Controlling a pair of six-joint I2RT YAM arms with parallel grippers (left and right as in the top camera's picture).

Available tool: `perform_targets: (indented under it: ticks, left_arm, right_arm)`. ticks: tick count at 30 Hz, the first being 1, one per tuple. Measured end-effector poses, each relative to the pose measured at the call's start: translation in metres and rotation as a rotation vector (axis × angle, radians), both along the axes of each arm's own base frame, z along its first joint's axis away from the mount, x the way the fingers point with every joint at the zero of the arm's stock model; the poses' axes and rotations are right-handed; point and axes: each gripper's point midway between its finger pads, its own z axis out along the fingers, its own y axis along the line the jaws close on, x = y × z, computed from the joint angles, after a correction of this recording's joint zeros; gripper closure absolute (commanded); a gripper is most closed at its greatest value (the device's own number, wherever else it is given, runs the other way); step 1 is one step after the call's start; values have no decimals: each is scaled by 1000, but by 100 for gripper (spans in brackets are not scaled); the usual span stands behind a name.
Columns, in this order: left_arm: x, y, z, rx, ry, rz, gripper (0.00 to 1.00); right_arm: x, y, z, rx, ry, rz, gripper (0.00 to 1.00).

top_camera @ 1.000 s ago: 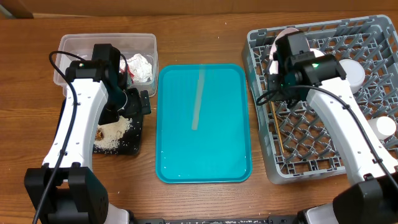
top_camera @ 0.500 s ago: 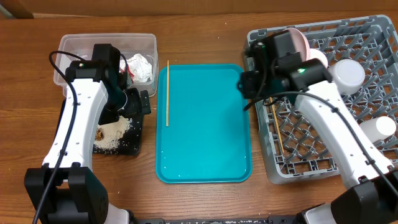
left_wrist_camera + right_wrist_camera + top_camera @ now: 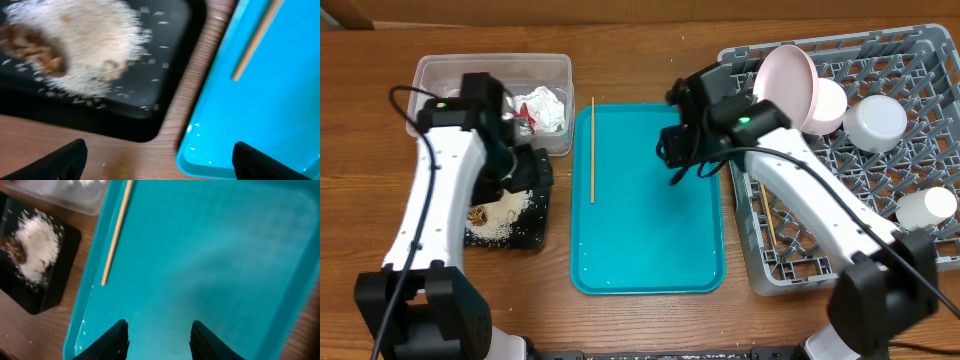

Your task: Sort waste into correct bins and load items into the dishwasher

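Observation:
One wooden chopstick point(image 3: 592, 150) lies along the left rim of the teal tray point(image 3: 650, 250); it also shows in the left wrist view point(image 3: 255, 40) and the right wrist view point(image 3: 116, 232). A second chopstick point(image 3: 765, 215) lies in the grey dish rack point(image 3: 800, 250). My right gripper point(image 3: 678, 165) is open and empty above the teal tray point(image 3: 159, 340). My left gripper point(image 3: 525, 170) is open and empty point(image 3: 160, 165) over the black tray point(image 3: 535, 235), which holds rice point(image 3: 85, 45) and brown scraps point(image 3: 45, 52). The clear tub point(image 3: 450, 75) holds tissue point(image 3: 545, 105) and a red wrapper point(image 3: 525, 117).
The rack holds a tilted pink bowl point(image 3: 788, 85), a white bowl point(image 3: 875, 120) and a white cup point(image 3: 925, 207). The rack's left wall stands just right of the teal tray. A few rice grains lie on the teal tray's near left corner point(image 3: 82, 325).
My right arm swung left from the rack to over the teal tray. The chopstick on the tray went from its middle to its left rim. My left arm shifted slightly.

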Motion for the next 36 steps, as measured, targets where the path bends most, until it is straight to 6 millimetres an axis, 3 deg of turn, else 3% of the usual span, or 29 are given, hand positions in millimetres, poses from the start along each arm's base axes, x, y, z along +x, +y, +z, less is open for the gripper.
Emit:
perform_targets:
  ticks: [4, 10, 17, 22, 29, 31, 32, 36]
  left_arm:
    - [-4, 35, 5, 8, -7, 114, 0]
    - [-12, 69, 14, 11, -33, 257, 0]
    - [-12, 71, 14, 11, -33, 267, 0]
    - [-12, 72, 14, 20, -32, 267, 0]
    - [-10, 73, 14, 21, -43, 267, 0]
    - [-10, 73, 14, 21, -43, 267, 0]
    - [-10, 73, 14, 21, -44, 267, 0]
    - [-10, 73, 14, 21, -44, 267, 0]
  right_arm:
    - [-1, 17, -11, -9, -4, 13, 51]
    - [8, 50, 4, 34, -126, 38, 42]
    - [9, 89, 23, 101, -246, 90, 36]
    - [0, 99, 8, 75, -221, 116, 36]
    - [5, 98, -14, 36, -202, 103, 37]
    - [5, 98, -19, 29, -193, 104, 46]
    - [5, 98, -23, 26, -189, 108, 64]
    - [4, 112, -37, 76, -150, 135, 91]
